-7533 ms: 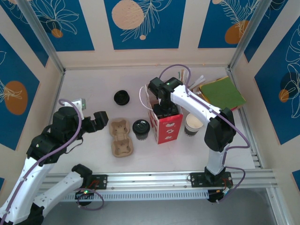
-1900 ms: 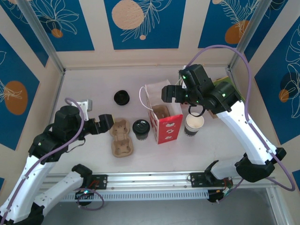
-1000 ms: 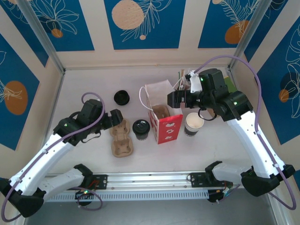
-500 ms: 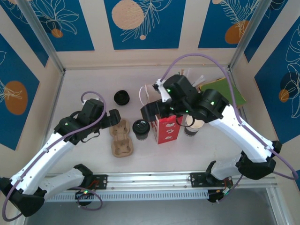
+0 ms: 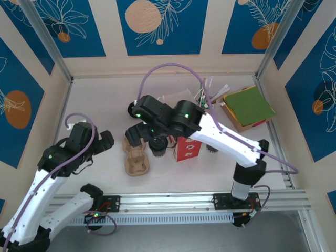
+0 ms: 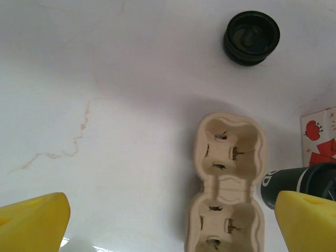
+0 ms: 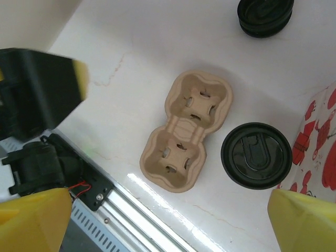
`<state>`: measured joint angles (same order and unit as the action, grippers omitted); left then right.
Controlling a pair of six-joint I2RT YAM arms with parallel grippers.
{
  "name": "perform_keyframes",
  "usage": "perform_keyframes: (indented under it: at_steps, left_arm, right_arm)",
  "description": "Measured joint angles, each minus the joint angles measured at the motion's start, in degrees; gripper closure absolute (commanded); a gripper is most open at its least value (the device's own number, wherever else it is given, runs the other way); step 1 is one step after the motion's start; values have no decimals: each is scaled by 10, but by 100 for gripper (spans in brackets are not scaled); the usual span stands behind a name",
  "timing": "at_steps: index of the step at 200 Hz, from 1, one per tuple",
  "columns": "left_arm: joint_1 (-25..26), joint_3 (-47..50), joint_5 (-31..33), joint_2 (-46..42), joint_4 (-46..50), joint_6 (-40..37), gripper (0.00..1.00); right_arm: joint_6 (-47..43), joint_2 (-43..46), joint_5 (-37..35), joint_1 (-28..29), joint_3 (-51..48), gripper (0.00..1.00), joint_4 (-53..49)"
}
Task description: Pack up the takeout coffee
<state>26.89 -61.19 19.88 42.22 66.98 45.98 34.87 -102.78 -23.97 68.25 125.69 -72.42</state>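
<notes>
The takeout coffee (image 5: pixel 159 147) stands just left of the red paper bag (image 5: pixel 188 148). From above, its black lid (image 7: pixel 256 155) is beside the brown two-cup carrier (image 7: pixel 186 131). My right gripper (image 5: pixel 147 137) hovers open above the carrier and coffee, and nothing is between its yellow fingertips (image 7: pixel 34 220). My left gripper (image 5: pixel 102 140) is open and apart from everything, left of the carrier (image 5: pixel 135 157). The left wrist view has the carrier (image 6: pixel 228 178) ahead between the wide yellow fingertips (image 6: pixel 307 220).
A loose black lid (image 6: pixel 251 38) lies on the white table beyond the carrier, also (image 7: pixel 265 16). A green-topped box (image 5: pixel 248 107) sits at the back right. The right arm spans across the bag. The metal rail (image 5: pixel 173 202) runs along the near edge.
The right arm has swung left from over the bag to above the carrier and coffee. The left arm has pulled back toward the near left.
</notes>
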Motion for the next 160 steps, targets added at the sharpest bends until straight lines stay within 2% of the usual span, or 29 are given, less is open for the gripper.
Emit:
perform_keyframes:
  at_steps: [32,80,160]
  left_arm:
    - [-1,-1,11,-34,33,0,0]
    - [-1,-6,12,-49,57,-14,0]
    - [-2,-10,-4,-63,61,-15,0]
  right_arm:
    - [9,-84,-1,-1,68,8,-38]
    - [25,-135,25,-24,72,13,-57]
    - [32,-136,62,-83,-54,13,-41]
